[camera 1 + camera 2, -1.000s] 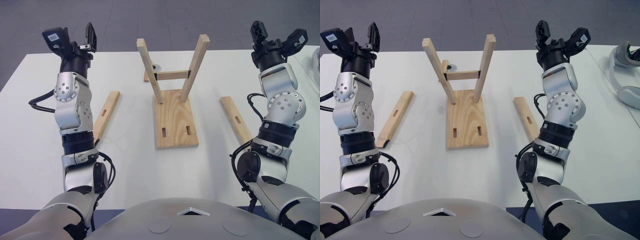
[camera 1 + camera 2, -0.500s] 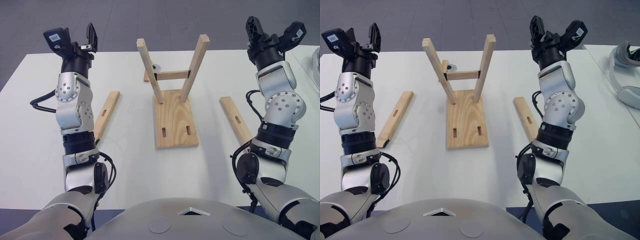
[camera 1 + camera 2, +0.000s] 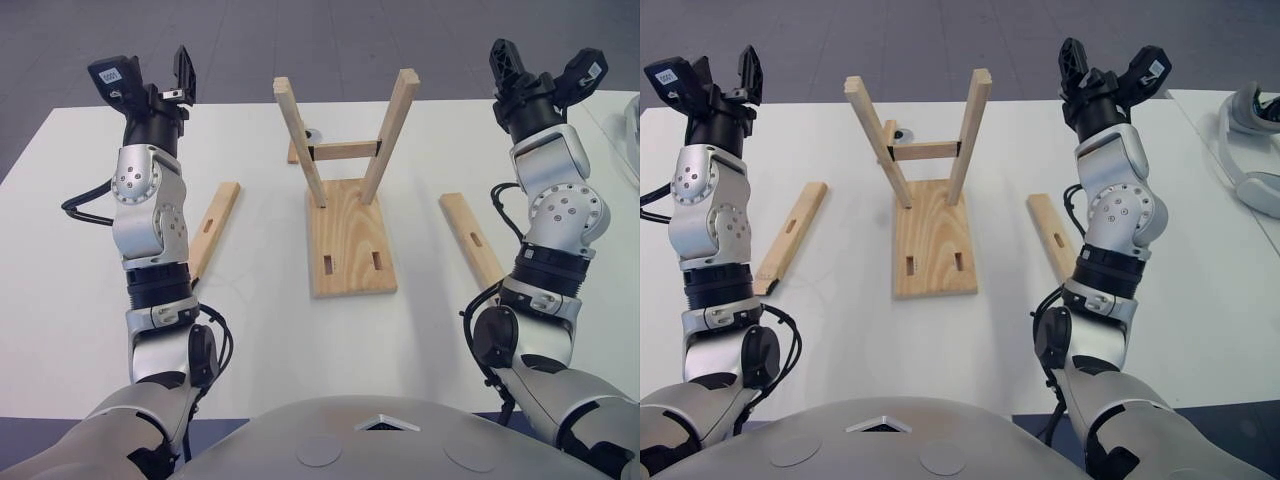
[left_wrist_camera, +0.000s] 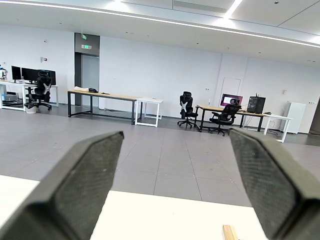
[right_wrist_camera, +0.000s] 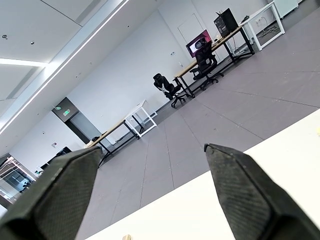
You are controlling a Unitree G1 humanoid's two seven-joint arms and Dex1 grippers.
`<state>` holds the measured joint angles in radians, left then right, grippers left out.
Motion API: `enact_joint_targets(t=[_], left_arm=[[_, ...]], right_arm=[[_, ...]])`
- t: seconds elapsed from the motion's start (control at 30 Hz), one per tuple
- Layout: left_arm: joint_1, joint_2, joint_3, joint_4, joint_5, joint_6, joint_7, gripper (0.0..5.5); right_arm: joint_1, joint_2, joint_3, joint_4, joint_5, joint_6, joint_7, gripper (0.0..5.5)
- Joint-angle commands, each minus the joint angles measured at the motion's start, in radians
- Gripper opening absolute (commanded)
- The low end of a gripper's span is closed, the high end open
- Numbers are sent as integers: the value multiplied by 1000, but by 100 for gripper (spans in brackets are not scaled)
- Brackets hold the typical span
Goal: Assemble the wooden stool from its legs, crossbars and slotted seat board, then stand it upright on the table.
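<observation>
Partly done: at frame centre the seat board (image 3: 350, 240) lies flat on the surface (image 3: 260, 330) with two legs (image 3: 300, 140) and a crossbar (image 3: 346, 151) fitted. Its lower slots (image 3: 328, 264) are unfilled. One loose leg (image 3: 213, 228) lies centre left, another (image 3: 471, 238) centre right. The left end effector (image 3: 150, 78) and right end effector (image 3: 545, 68) hover spread, holding nothing.

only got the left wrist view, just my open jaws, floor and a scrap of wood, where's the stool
Observer: The seat board lies flat on the table; two legs stand in its far slots, joined by a crossbar.
Operator: any loose parts
Observer: A left slotted bar lies flat left of the board, a right slotted bar right of it.
Operator: right jaws busy
Observer: No. The right gripper is held up over the table's right side, open and empty.
</observation>
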<state>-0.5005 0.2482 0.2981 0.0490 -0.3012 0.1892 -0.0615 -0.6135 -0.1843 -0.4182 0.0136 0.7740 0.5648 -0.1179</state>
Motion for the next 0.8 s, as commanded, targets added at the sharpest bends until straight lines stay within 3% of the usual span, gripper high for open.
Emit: enact_joint_targets(t=[0.03,0.8], left_arm=[[-7,3,0,2,7,-1,3,389],[13,-8,-1,-20,7,5,9,389]], right_arm=[[-1,-1,4,4,-13,5,5,384],[0,12,11,9,-30,13,8,384]])
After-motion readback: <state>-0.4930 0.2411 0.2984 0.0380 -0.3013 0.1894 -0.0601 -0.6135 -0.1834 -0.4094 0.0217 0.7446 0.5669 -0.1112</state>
